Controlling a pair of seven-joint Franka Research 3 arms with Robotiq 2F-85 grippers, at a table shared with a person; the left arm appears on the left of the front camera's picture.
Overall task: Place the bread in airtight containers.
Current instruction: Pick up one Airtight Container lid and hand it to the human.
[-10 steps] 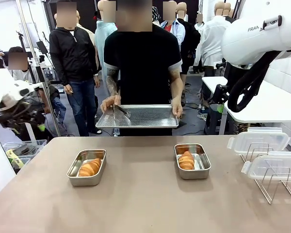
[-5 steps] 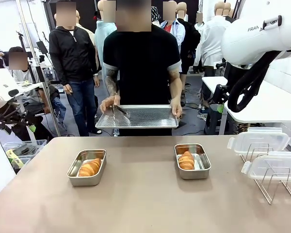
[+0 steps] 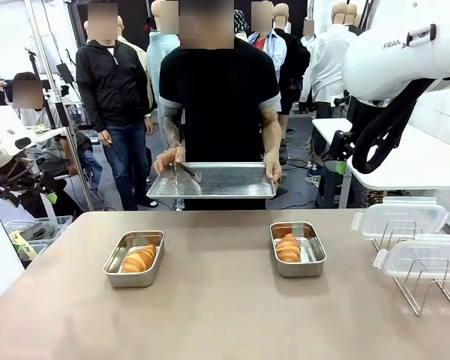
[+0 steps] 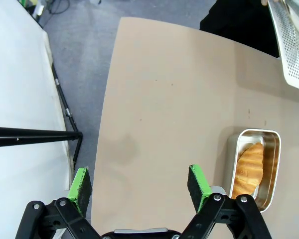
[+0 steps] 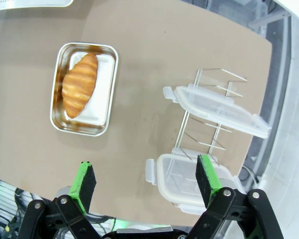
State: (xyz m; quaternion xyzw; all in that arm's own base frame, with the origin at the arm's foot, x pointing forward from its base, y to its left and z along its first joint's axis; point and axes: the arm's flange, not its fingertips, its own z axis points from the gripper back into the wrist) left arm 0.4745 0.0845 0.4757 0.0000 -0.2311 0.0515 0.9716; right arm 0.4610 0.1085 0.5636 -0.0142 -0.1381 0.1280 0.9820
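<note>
Two steel containers stand on the tan table, each with one croissant inside. The left container (image 3: pixel 131 281) holds bread (image 3: pixel 139 258); the right container (image 3: pixel 304 271) holds bread (image 3: pixel 288 247). Both tubs are uncovered. Two clear lids (image 3: pixel 400 216) (image 3: pixel 421 256) lean on a wire rack at the right. My left gripper (image 4: pixel 138 182) hangs open high over the table's left edge, with the left container (image 4: pixel 272 172) and its bread (image 4: pixel 249 167) off to one side. My right gripper (image 5: pixel 146 177) hangs open high above the right container (image 5: pixel 79 130), its bread (image 5: pixel 80 84) and the lids (image 5: pixel 219 107).
A person at the far side holds a perforated metal tray (image 3: pixel 212 180) with tongs (image 3: pixel 186 172) on it, above the table's far edge. The wire rack (image 3: pixel 427 289) takes up the table's right end. The right arm (image 3: pixel 405 60) hangs at the upper right. Other people stand behind.
My left arm has drawn back toward the picture's left edge. The containers, bread, lids and right arm have not moved.
</note>
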